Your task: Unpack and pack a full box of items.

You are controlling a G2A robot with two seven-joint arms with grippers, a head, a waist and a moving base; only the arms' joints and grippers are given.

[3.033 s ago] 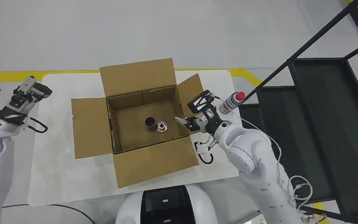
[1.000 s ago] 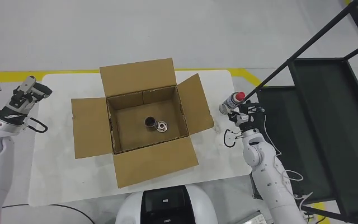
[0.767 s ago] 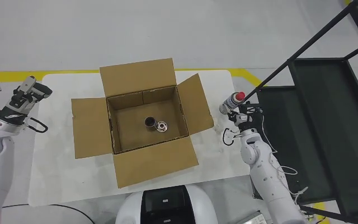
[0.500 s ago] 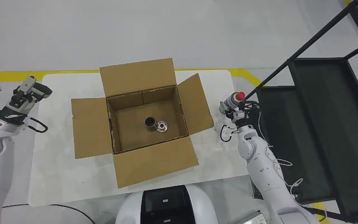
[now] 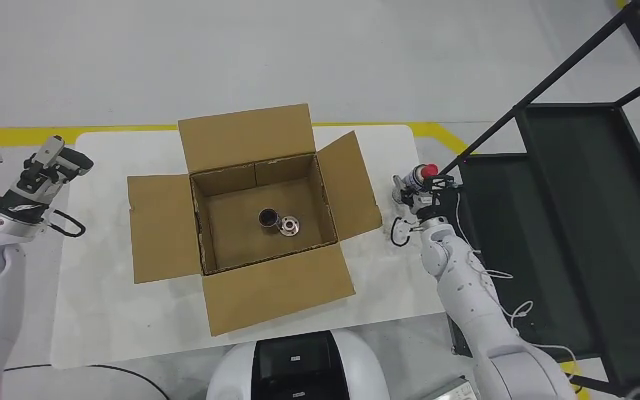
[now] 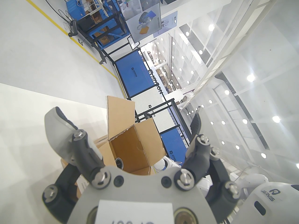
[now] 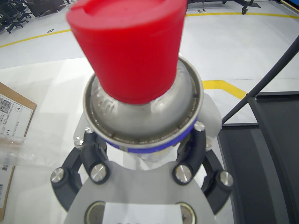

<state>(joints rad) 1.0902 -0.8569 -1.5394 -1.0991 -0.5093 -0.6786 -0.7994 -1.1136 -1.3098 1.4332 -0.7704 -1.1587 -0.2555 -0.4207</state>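
An open cardboard box [image 5: 245, 135] stands mid-table with all flaps spread. Inside lie a dark cylinder [image 5: 268, 217] and a round metal part [image 5: 289, 226]. A silver spray can with a red cap [image 5: 427, 170] stands near the table's right edge. My right gripper [image 5: 411, 192] is open at the can, a white finger [image 7: 211, 113] on each side of the can's body [image 7: 142, 117]. I cannot tell whether the fingers touch it. My left gripper [image 5: 52, 163] hangs open and empty off the table's left side, its fingers [image 6: 59, 123] facing the box [image 6: 137, 141].
The white table [image 5: 120, 300] has bare room left and right of the box. A black metal rack [image 5: 560, 200] and a slanted black bar stand close behind the can on the right. A labelled box flap [image 7: 14, 113] lies beside the can.
My right arm left the box's right flap and swung to the table's right edge, then closed in until its fingers flank the spray can. The left arm and box contents stayed put.
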